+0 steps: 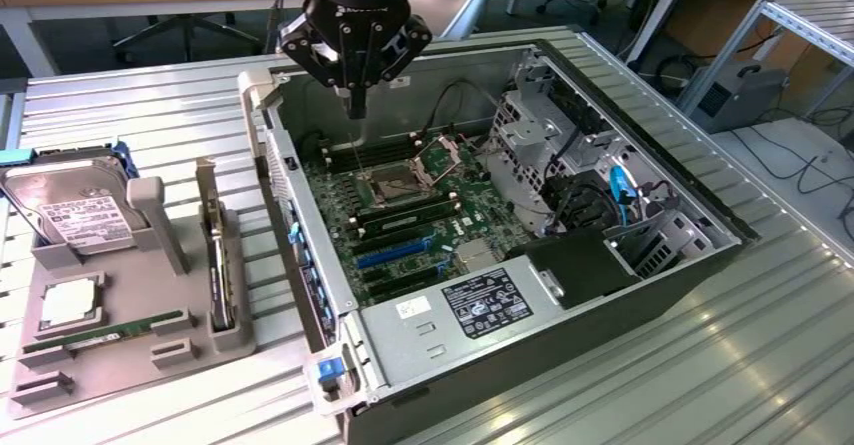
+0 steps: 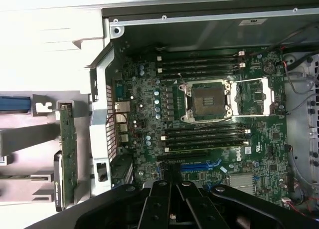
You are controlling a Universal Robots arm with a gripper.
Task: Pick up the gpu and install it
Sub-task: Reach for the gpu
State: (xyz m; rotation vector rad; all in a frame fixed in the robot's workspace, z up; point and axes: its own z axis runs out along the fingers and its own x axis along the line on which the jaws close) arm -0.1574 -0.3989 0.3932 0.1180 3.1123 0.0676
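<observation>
Desk: I see a ribbed metal desk (image 1: 747,365), its slats bare around the gear.
Case: an open computer case (image 1: 561,365) lies on its side on the desk, toward the exterior view's right.
Holder: a grey parts holder (image 1: 120,365) sits flat on the desk just beside the case, at the exterior view's left.

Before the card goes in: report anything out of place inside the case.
The CPU socket on the motherboard sits empty with its retaining frame flipped open. Nothing else looks askew or damaged; the gpu stands on edge in the grey holder beside the case.
</observation>
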